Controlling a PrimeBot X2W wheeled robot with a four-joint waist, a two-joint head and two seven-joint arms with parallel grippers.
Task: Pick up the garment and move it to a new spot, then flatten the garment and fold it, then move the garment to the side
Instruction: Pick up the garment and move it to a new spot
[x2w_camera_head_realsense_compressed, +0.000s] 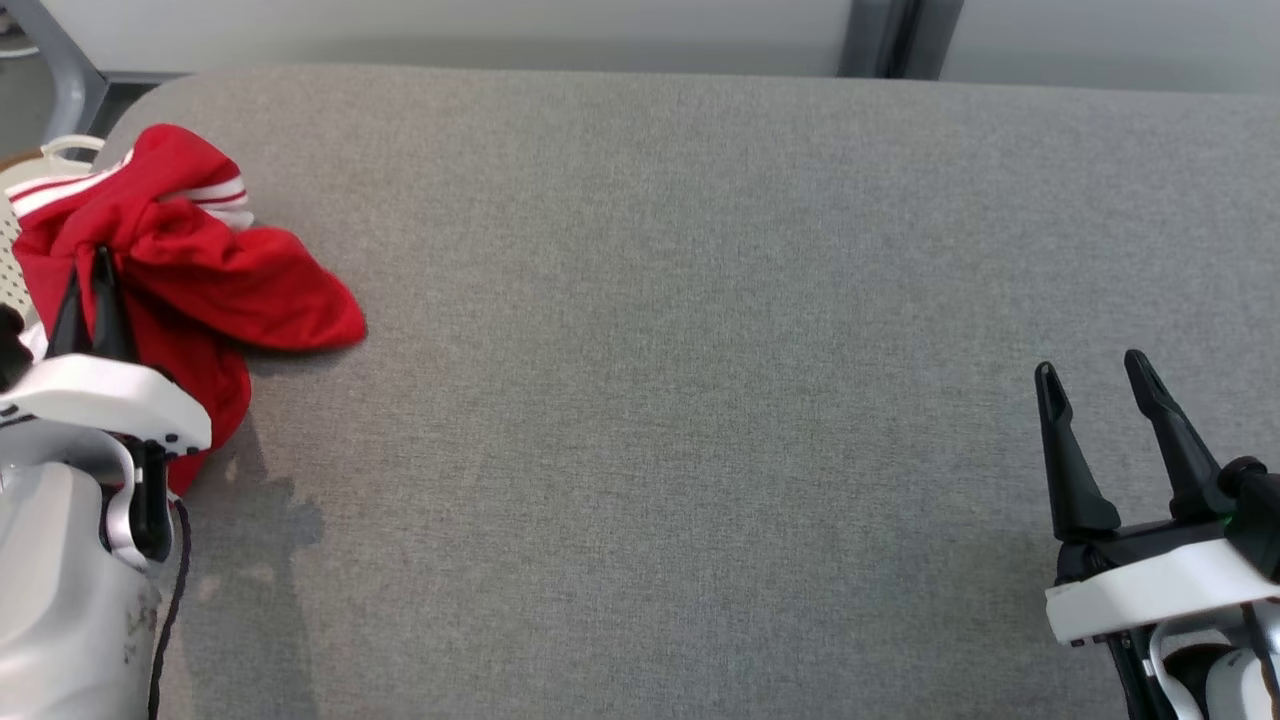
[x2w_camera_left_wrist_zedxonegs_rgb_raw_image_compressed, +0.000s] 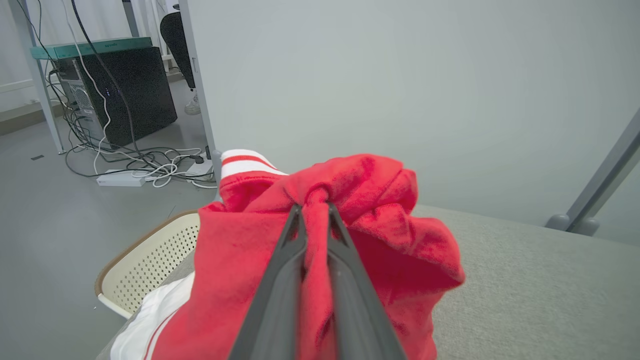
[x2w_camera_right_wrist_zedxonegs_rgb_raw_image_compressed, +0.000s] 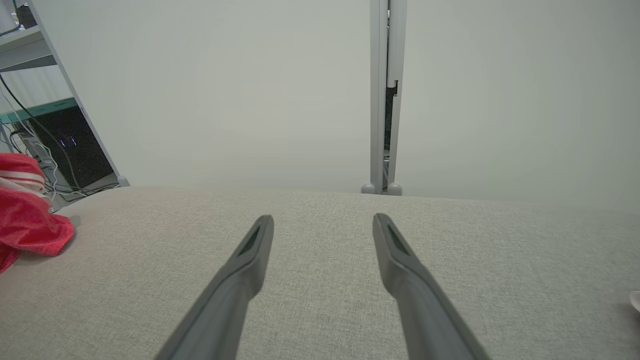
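At left of table (x2w_camera_head_realsense_compressed: 700, 350), red garment (x2w_camera_head_realsense_compressed: 200, 270) over half-hidden basket (x2w_camera_left_wrist_zedxonegs_rgb_raw_image_compressed: 150, 255), perhaps.

Bright, soft, even light
Faint shadows on the table (x2w_camera_head_realsense_compressed: 700, 420) by the garment (x2w_camera_head_realsense_compressed: 190, 270); wrist views warp at the edges.

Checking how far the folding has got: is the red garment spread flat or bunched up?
Bunched up. The red garment sits crumpled in a heap, one fold pinched in the shut left hand.
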